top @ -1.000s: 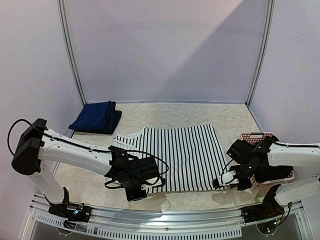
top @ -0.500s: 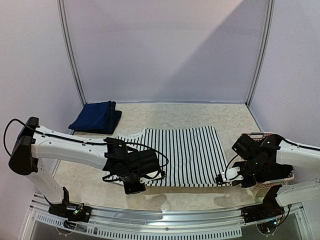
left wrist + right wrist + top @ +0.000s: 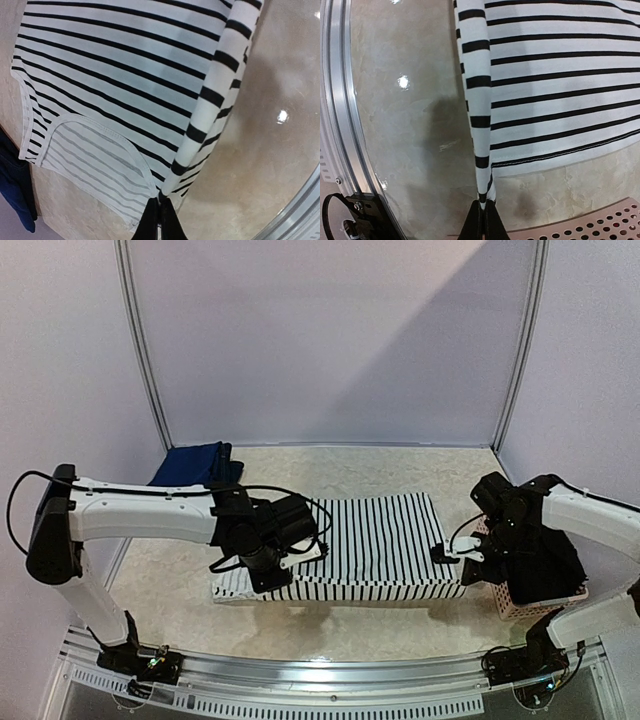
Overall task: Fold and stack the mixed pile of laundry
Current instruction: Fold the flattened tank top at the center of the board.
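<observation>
One garment looks finished: the navy piece lies folded at the far left of the table. The black-and-white striped tank top lies mid-table with its near edge raised and doubled over, so its fold seems partly made, with stacking left to do. The left gripper and right gripper each pinch tight on a near corner, one at either end.

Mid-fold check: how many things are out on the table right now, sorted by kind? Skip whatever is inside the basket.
Clothes: 2, the striped top and the folded navy piece.
Baskets: 1, the pink basket.
Total: 3.
</observation>
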Controlling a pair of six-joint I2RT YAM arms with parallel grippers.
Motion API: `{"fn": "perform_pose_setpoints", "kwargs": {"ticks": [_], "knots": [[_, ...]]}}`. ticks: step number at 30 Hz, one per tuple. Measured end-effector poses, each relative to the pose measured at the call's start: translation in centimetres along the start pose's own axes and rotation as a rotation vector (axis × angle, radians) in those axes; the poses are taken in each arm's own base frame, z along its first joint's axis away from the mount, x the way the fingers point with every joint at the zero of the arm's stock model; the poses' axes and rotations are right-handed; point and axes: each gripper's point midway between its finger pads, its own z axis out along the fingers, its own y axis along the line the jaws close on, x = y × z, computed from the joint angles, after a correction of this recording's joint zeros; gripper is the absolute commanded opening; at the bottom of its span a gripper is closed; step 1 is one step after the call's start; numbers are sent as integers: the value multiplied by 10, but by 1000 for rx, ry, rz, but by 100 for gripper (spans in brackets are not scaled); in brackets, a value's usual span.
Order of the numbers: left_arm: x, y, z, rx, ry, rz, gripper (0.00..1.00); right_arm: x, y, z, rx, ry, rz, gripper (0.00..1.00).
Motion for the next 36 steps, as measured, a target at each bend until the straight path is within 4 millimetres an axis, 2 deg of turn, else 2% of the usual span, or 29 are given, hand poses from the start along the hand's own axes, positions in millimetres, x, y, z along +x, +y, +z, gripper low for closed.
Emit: {"fn": "perform_pose_setpoints", "kwargs": {"ticks": [4, 10, 22, 28, 36], "knots": [[-8, 16, 12, -22, 23, -5, 0, -3, -15, 4, -33, 5, 65, 0], [-5, 32, 33, -32, 78, -26, 0, -6, -38, 11, -50, 9, 156, 0], [-9, 66, 51, -36, 94, -100, 0, -15, -86, 32, -27, 28, 279, 0], [-13, 76, 57, -31, 86, -127, 0, -12, -101, 44, -25, 49, 333, 0], [-14, 79, 65, -15, 91, -145, 0, -16, -113, 44, 0, 38, 363, 0]]}}
